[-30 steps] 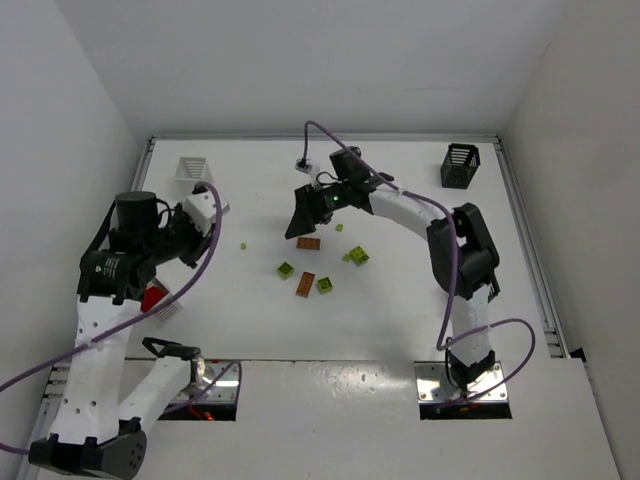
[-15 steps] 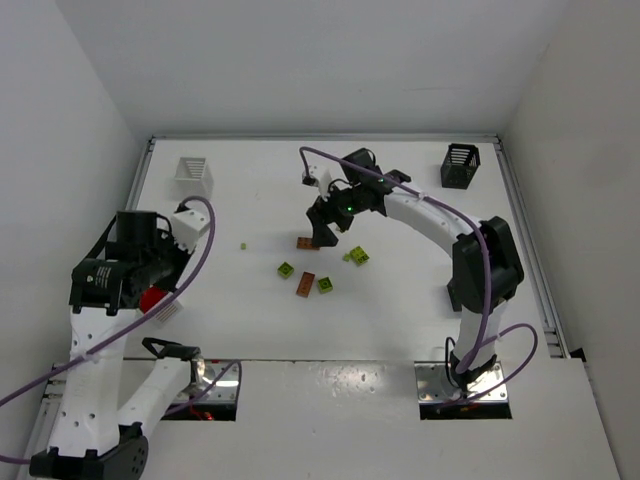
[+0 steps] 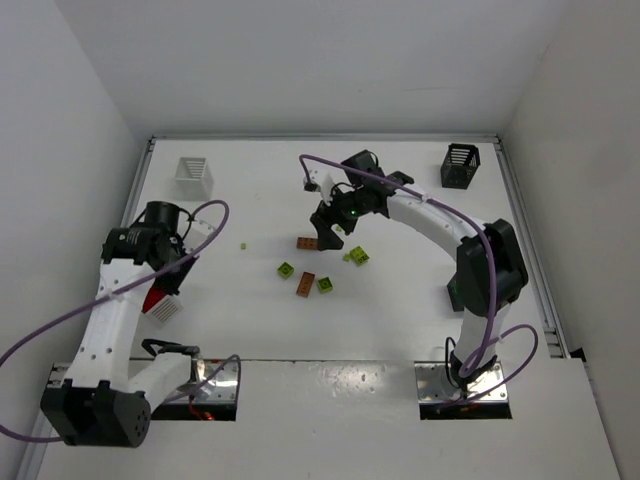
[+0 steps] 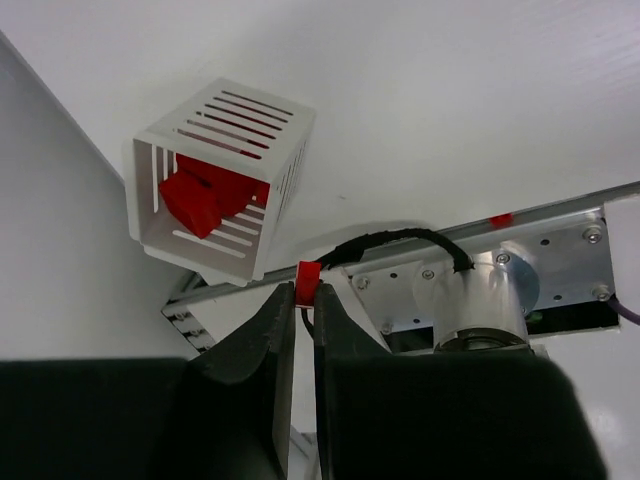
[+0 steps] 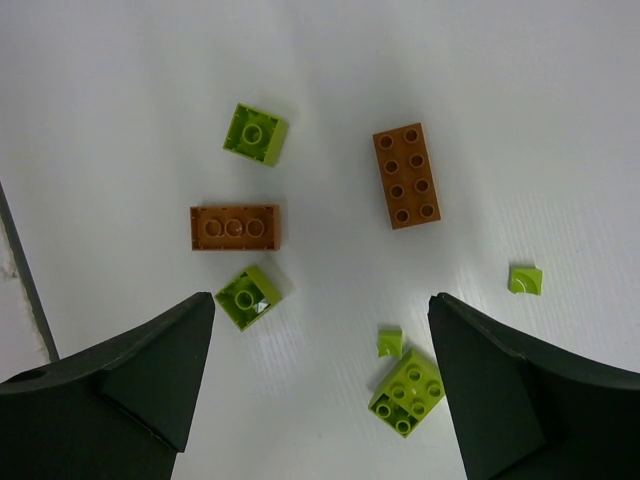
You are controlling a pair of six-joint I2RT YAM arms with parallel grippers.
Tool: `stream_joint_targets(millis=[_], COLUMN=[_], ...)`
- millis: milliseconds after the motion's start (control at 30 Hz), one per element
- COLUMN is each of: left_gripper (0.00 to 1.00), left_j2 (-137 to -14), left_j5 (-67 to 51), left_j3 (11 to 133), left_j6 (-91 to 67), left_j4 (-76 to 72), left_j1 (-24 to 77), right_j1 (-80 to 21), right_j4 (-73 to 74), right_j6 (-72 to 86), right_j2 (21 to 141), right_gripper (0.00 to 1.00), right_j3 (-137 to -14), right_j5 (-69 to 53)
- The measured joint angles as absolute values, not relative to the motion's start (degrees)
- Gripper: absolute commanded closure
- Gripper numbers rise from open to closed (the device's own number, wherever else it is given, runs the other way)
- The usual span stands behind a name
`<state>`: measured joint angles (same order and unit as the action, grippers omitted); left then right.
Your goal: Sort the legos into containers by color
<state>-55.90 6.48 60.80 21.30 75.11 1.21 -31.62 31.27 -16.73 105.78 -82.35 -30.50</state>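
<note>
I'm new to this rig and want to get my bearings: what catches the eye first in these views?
The scatter of small yellow-green and orange-brown plastic bricks in the middle of the white table stands out, with the right gripper hanging open right above them. Next comes the white slatted basket near the table's left edge, with bright red bricks inside it.

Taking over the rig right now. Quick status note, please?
Left gripper: shut, near the white slatted basket holding red plastic bricks.
Right gripper: open, above the loose bricks.
Done: red ones binned except one still in the left gripper, as far as visible.
Left: two orange-brown bricks and several lime-green bricks on the table.
Second white slatted basket back left, black slatted basket back right; fourth partly in view by the right arm.
</note>
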Motion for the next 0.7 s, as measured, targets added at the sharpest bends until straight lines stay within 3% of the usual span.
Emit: stream_joint_targets(millis=[233,433,700], left_gripper=[1.00,0.93,0.89], left_j2=[-62.26,-65.60,-70.50], left_j5=[6.92,7.84,7.29], left_j3=[60.58,60.58,61.25], left_j6=[22.06,24.93,26.92], left_j4=[74.43,73.17,69.95], left_j1=[-8.78,-18.44,-21.50], right_j1=[-31.53,-31.51,-31.51], right_j4=[32.25,32.51,32.40], right_j6=[-18.09,-18.28,-18.26], right_j2=[105.03,104.03,103.90], right_gripper=[0.12,0.12,0.12], right_j3=[-81.47,-80.25,-80.25], right_j5=[-30.39,-30.44,-30.48])
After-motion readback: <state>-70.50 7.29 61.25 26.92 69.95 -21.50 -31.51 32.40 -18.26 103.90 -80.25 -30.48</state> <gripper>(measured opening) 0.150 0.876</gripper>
